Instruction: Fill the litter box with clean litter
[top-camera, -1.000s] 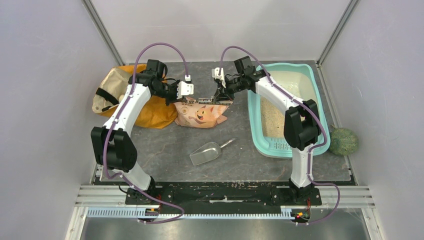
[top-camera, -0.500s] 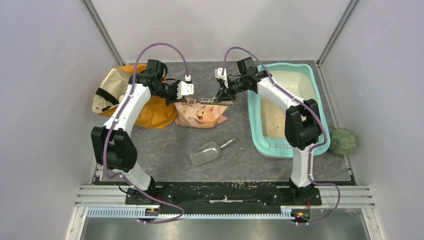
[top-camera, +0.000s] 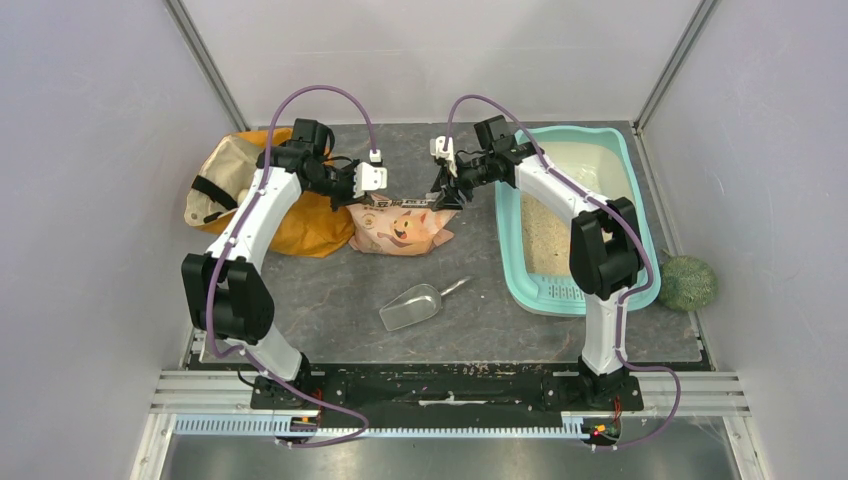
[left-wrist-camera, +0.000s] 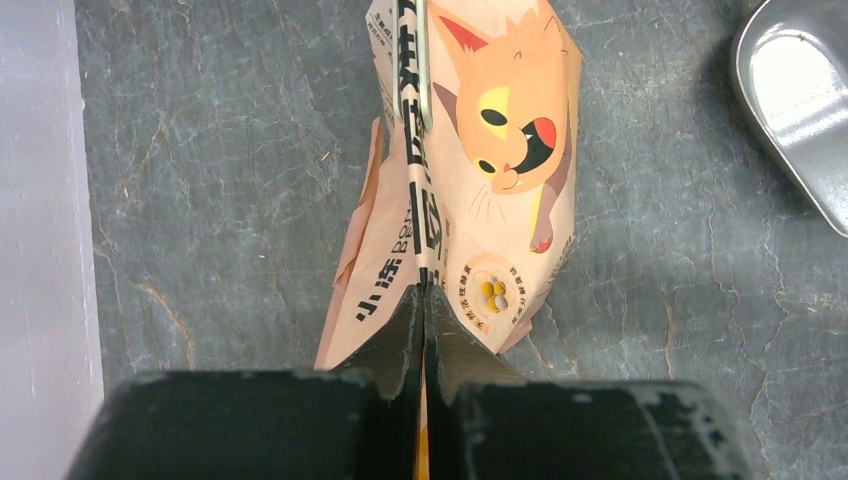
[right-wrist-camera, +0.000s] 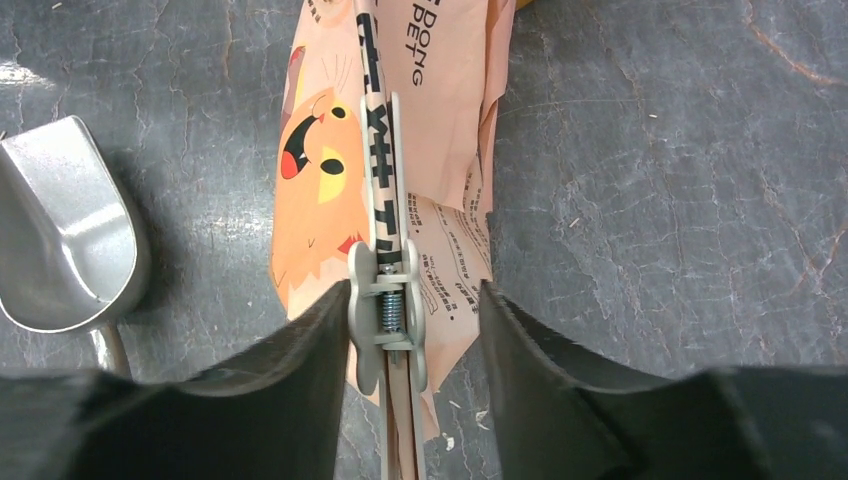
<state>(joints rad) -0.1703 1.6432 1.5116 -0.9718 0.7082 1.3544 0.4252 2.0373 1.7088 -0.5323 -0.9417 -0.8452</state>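
Note:
The teal litter box (top-camera: 640, 205) lies at the right, with pale clean litter (top-camera: 545, 240) inside it. A peach-pink pouch (top-camera: 405, 228) stands between my two arms. My left gripper (top-camera: 375, 198) (left-wrist-camera: 424, 300) is shut on the pouch's (left-wrist-camera: 500, 200) sealed top edge. My right gripper (top-camera: 446, 190) (right-wrist-camera: 412, 295) is open at the other end of that edge. A beige spring clip (right-wrist-camera: 385, 290) clamped on the pouch (right-wrist-camera: 450, 60) sits between its fingers, close against the left finger (right-wrist-camera: 325, 320) and apart from the right one.
A silver metal scoop (top-camera: 412, 306) (left-wrist-camera: 800, 90) (right-wrist-camera: 60, 240) lies on the grey table in front of the pouch. An orange fabric bag (top-camera: 306, 240) sits behind my left arm. A green ball (top-camera: 687, 282) rests right of the litter box.
My right gripper has opened and let go of the clip it was shut on. My left gripper has kept its hold on the pouch.

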